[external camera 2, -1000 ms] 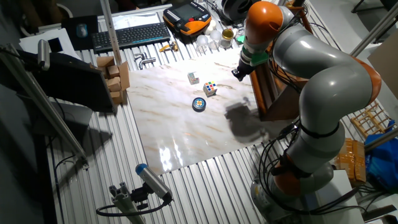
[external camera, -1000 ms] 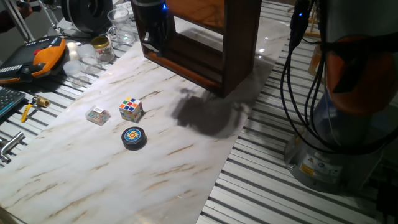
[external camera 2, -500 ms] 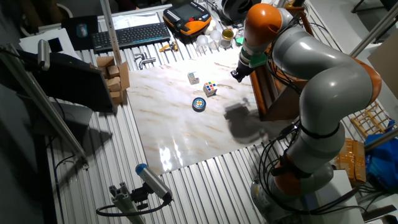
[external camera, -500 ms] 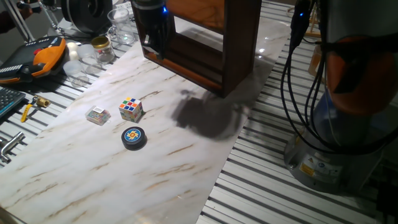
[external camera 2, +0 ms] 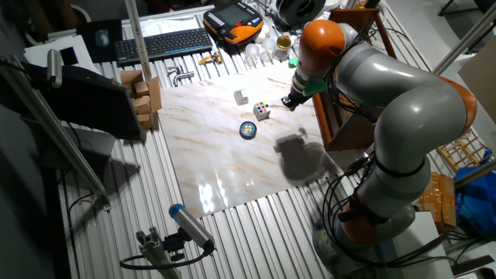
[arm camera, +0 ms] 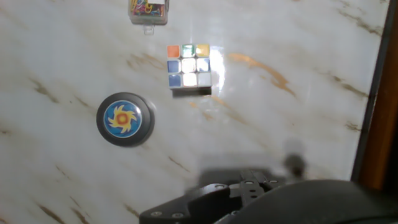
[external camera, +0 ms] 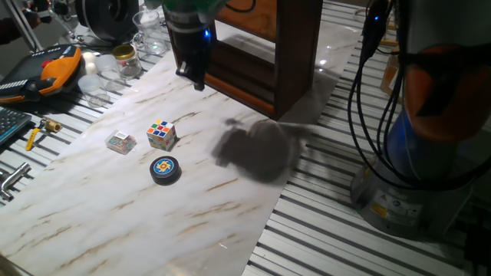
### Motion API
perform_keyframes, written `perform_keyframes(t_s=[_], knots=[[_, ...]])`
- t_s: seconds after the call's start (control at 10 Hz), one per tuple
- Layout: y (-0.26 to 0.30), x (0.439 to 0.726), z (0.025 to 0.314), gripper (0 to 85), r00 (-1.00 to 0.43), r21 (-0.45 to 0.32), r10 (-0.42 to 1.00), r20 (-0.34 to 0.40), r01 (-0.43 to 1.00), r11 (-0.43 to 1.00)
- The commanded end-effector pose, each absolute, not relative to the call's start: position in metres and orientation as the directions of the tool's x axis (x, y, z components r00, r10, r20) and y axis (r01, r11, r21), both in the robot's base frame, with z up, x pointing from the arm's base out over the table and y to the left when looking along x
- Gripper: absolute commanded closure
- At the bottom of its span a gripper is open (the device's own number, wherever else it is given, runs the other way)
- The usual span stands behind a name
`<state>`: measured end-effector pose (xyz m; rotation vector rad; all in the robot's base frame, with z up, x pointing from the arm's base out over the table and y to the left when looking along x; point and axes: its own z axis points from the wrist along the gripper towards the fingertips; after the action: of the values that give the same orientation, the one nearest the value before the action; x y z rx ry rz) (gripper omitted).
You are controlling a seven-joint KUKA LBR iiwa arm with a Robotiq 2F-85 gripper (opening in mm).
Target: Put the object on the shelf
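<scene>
marble table, puck, cube, clear box, shelf

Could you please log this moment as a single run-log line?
phase: approach | tool: above table, holding nothing | disc: on table beside cube | shelf: no disc

black disc (blue-orange emblem), multicoloured cube — brown shelf

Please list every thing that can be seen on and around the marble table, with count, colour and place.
Puck: one, black with a blue, yellow and orange emblem, on the marble.
Rubik's cube: one, multicoloured, beside the puck.
Clear box: one, transparent, coloured bits inside, next to the cube.
Shelf: one, dark brown wood, at the table's far edge.
Jar: one, glass with gold lid, off the marble.
Keyboard: one, black, behind the table.
Arm: one, grey and orange.
Gripper: one, black, above the marble near the shelf; fingers' state unclear.
</scene>
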<state>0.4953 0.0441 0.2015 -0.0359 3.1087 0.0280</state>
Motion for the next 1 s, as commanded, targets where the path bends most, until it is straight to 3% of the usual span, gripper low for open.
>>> perform_keyframes(t_s=[0.0,0.9], knots=[[0.047,0.494,0.199,85.0,-0.999,0.021,-0.018,-0.033,-0.019,1.0],[0.074,0.486,0.184,85.0,-0.998,0.011,0.029,-0.048,0.029,1.0]])
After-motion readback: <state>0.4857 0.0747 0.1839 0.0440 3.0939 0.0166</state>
